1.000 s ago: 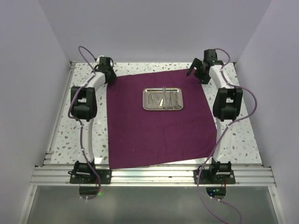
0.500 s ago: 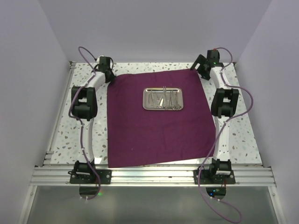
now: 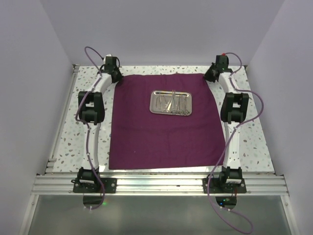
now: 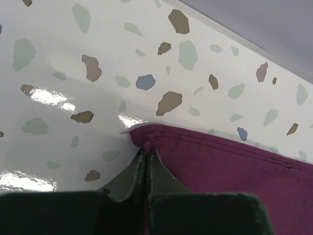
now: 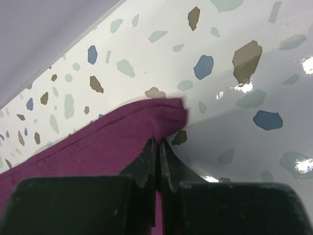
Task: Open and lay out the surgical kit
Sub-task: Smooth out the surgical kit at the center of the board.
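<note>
A: Looking from above, where is the dark maroon cloth wrap (image 3: 161, 132)?

B: It is spread flat under the steel tray (image 3: 152, 103) and reaches well out from it on every side, farthest toward the arm bases. The tray sits on the far half of the cloth, about midway between its side edges.

A: And inside the tray?

B: Thin silver instruments (image 3: 173, 104) lie bunched together. They are too small to tell tweezers from forceps or scissors.

A: How do the arms stand?

B: Both are stretched away from their bases. The left arm (image 3: 90, 107) runs along the cloth edge left of the tray and the right arm (image 3: 234, 107) along the edge right of it. Each elbow is raised, and each wrist dips down to a cloth corner beyond the tray.

A: The left gripper (image 4: 146, 155)?

B: It is clenched, fingers pressed together on the hemmed corner far-left of the tray, low over the speckled terrazzo table (image 4: 73, 73).

A: The right gripper (image 5: 157, 147)?

B: The same: its fingers are pinched tight on the corner far-right of the tray, where the cloth bunches into a small fold at the tips.
</note>
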Motion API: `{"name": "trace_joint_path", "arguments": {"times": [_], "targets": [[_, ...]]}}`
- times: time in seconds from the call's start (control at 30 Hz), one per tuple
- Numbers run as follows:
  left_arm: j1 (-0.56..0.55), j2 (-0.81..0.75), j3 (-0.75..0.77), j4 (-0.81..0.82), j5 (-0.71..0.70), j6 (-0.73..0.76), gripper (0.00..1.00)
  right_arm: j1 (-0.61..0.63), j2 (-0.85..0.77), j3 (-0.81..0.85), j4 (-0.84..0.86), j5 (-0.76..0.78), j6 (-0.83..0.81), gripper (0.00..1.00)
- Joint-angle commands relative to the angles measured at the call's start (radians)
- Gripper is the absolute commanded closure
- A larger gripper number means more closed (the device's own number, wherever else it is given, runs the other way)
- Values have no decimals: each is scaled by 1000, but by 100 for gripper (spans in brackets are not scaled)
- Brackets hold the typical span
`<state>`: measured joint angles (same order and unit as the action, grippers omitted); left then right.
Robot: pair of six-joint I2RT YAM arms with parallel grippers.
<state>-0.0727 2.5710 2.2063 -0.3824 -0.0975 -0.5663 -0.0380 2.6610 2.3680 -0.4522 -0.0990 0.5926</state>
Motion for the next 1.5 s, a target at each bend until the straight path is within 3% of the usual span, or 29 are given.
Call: {"name": "trace_joint_path", "arguments": {"times": [0.0, 0.4, 0.57, 1.0, 1.03, 1.07, 1.1, 1.13, 1.17, 1.2, 1.33, 1.47], "targets": [[4, 55, 35, -4, 59, -24, 100, 13, 39, 0, -94, 11, -22, 100], [5, 163, 193, 137, 113, -72, 100, -10, 25, 96, -152, 249, -17, 100], [34, 127, 144, 165, 42, -92, 100, -19, 65, 154, -122, 252, 6, 100], [97, 114, 153, 211, 50, -44, 100, -19, 97, 175, 29, 205, 38, 99], [99, 106, 159, 212, 56, -38, 97, -20, 62, 159, 33, 205, 35, 87], [99, 98, 155, 215, 65, -34, 84, -19, 35, 110, 38, 206, 30, 44], [99, 75, 148, 218, 77, -30, 49, -19, 7, 82, 40, 225, 26, 31], [99, 57, 141, 217, 82, -32, 36, -19, -22, 53, 43, 234, 23, 16], [100, 35, 109, 220, 85, -24, 15, -19, -89, -13, 47, 245, 18, 11], [97, -22, 84, 223, 88, -21, 1, -19, -122, -44, 50, 263, 7, 9], [99, -202, -106, 235, 151, 26, 0, -17, -292, -177, 18, 274, -16, 7], [50, -334, -163, 142, 235, 58, 0, 3, -496, -379, -40, 294, -27, 5]]}}
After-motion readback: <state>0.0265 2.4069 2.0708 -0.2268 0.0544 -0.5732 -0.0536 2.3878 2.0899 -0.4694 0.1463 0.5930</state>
